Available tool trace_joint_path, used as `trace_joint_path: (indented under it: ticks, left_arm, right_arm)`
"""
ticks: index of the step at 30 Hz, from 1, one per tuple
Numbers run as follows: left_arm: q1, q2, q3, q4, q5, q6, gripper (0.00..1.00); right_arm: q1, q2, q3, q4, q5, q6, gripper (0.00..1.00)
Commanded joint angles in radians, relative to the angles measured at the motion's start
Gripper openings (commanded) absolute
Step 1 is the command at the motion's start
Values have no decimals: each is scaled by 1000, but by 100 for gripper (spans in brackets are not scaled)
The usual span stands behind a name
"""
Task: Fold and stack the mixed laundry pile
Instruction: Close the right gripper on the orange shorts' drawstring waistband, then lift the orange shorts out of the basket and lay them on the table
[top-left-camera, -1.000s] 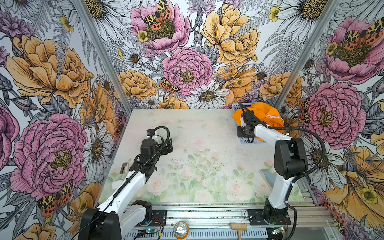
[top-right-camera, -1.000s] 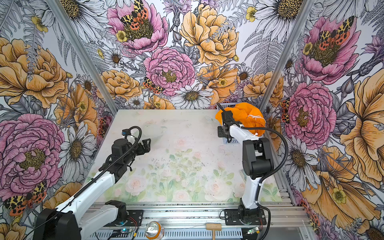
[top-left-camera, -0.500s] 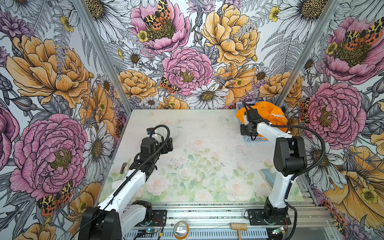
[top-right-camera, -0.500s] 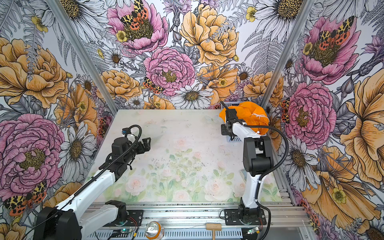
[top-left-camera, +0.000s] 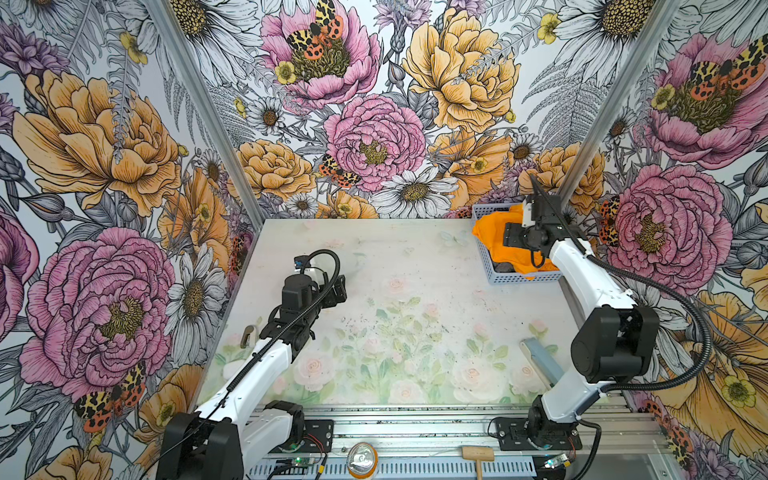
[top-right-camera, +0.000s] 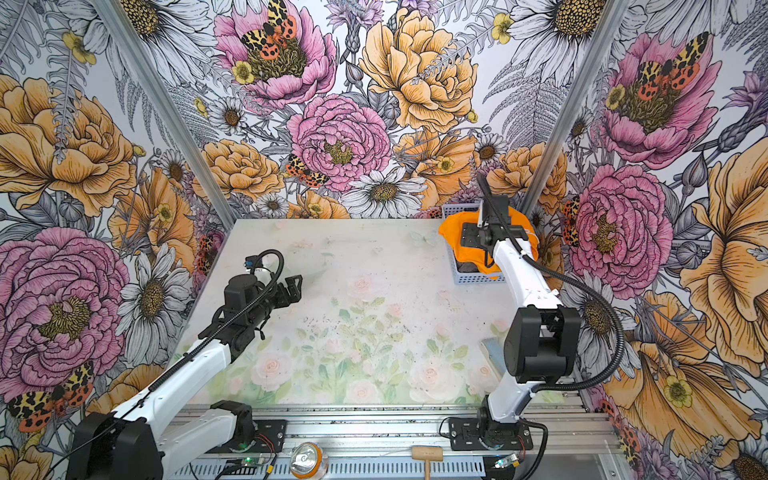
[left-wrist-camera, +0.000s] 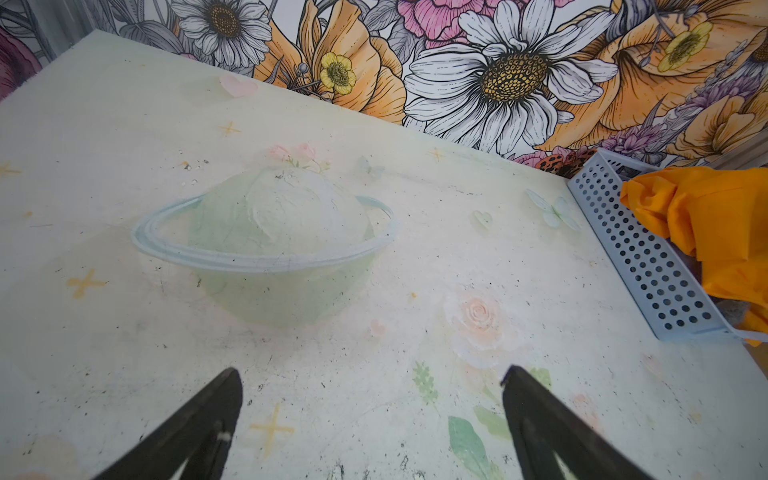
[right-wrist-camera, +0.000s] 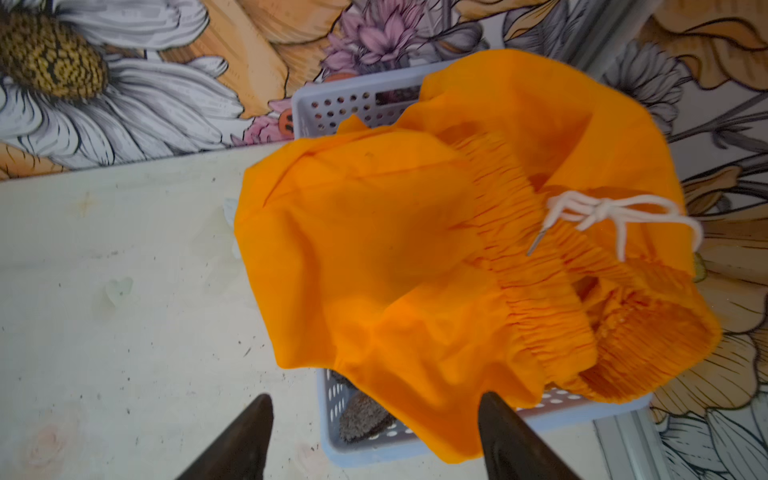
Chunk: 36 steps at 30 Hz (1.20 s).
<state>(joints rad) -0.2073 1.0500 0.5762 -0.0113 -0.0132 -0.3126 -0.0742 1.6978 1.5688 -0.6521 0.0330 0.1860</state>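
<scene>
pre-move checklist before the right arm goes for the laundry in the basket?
1. Right claw open, holding nothing: ok.
2. Orange shorts on top, spilling over the basket rim: ok.
3. Grey towel reachable: not ok, mostly buried under the shorts.
4. White drawstring apart from the right claw: ok.
5. Left claw open, over the table, away from the basket: ok.
6. Towel's fold state: cannot tell.

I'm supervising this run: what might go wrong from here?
The bright orange shorts drape over the rim of the pale blue perforated plastic basket; lifting them may drag or tip it.
The open right gripper could catch only the loose white drawstring.
The dark grey towel underneath might come up too.
</scene>
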Motion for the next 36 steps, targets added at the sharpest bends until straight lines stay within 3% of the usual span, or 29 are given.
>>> trace_joint_path:
  ticks: [1, 8, 10, 12, 16, 20, 29, 36]
  left_arm:
    - [-9, 8, 17, 20, 7, -10, 99]
    - [-7, 4, -1, 20, 7, -5, 99]
    - [-7, -1, -7, 22, 4, -5, 99]
    - [-5, -6, -13, 20, 2, -5, 99]
    - [-1, -27, -24, 11, -2, -2, 99]
    - [3, -42, -32, 10, -8, -1, 99]
    - [5, -54, -15, 9, 6, -5, 99]
    - [3, -91, 15, -23, 7, -3, 99]
  right_arm:
    - [-73, 66, 28, -14, 2, 61, 81]
    - [-137, 261, 146, -15, -39, 96, 82]
    - [-149, 327, 177, -15, -66, 110, 75]
    - [-160, 370, 198, -15, -104, 121, 64]
    - [-161, 372, 206, -13, -161, 139, 21]
    - [-151, 296, 188, -11, -175, 142, 0]
    - [-121, 17, 176, -13, -242, 160, 0]
    - [-32, -154, 272, -15, -291, 137, 0]
